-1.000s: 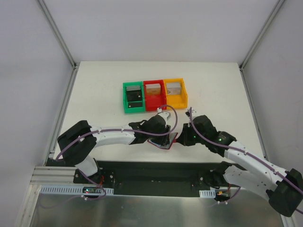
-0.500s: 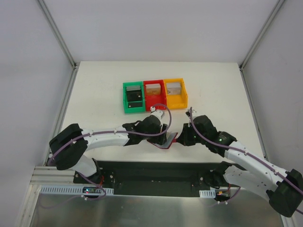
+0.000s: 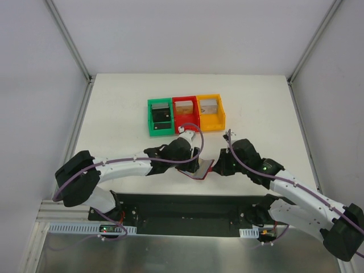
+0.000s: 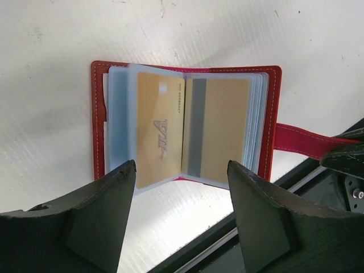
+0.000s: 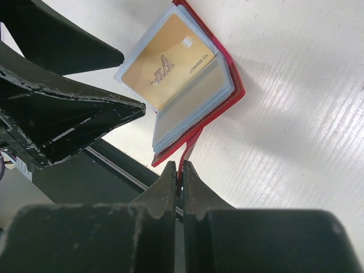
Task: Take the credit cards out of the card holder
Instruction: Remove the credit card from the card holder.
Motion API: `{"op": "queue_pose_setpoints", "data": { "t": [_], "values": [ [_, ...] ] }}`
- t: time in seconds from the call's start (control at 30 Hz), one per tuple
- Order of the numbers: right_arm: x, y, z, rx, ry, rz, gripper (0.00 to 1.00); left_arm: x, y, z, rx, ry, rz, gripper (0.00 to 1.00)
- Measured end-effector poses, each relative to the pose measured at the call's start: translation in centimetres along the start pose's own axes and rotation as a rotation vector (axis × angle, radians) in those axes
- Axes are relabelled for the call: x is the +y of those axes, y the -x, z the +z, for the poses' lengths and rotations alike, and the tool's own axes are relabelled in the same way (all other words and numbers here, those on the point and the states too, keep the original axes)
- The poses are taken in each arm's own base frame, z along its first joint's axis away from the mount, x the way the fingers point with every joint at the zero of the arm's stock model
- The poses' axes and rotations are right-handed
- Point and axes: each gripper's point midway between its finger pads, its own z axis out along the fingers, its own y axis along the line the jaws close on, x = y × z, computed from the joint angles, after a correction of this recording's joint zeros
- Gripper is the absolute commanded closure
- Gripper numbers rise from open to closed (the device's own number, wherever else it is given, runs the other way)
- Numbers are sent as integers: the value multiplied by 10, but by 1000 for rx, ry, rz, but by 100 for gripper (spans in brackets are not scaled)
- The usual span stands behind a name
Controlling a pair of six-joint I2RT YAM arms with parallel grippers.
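The dark red card holder (image 3: 202, 169) lies open near the table's front edge. Its clear sleeves show in the left wrist view (image 4: 272, 114), with one tan card (image 4: 159, 136) face up and a second tan card (image 4: 222, 131) showing its magnetic stripe. The holder (image 5: 230, 94) stands half open in the right wrist view, with the tan card (image 5: 170, 60) showing. My left gripper (image 3: 191, 162) (image 4: 182, 170) is open and empty, just short of the holder's near edge. My right gripper (image 3: 219, 166) (image 5: 181, 170) is shut on the holder's red snap tab (image 4: 304, 142).
Green (image 3: 161, 118), red (image 3: 185, 114) and orange (image 3: 210, 112) bins stand in a row behind the arms, with small items inside. The table's front edge and a dark gap (image 3: 187, 199) lie right beside the holder.
My left gripper has drawn back to the left off the card holder, which now shows more. My right gripper has kept its hold on the tab.
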Motion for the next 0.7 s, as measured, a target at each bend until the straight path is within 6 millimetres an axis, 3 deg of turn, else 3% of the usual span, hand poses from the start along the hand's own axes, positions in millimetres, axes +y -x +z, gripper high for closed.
{"op": "queue_pose_setpoints", "data": {
  "t": [0.17, 0.4, 0.7],
  "values": [
    [-1, -1, 0, 0, -1, 0, 100, 9, 6, -8, -43, 36, -4, 33],
    [-2, -2, 0, 0, -4, 3, 100, 18, 30, -33, -154, 84, -22, 35],
    [-16, -16, 6, 28, -32, 14, 100, -3, 5, -2, -4, -34, 87, 40]
  ]
}}
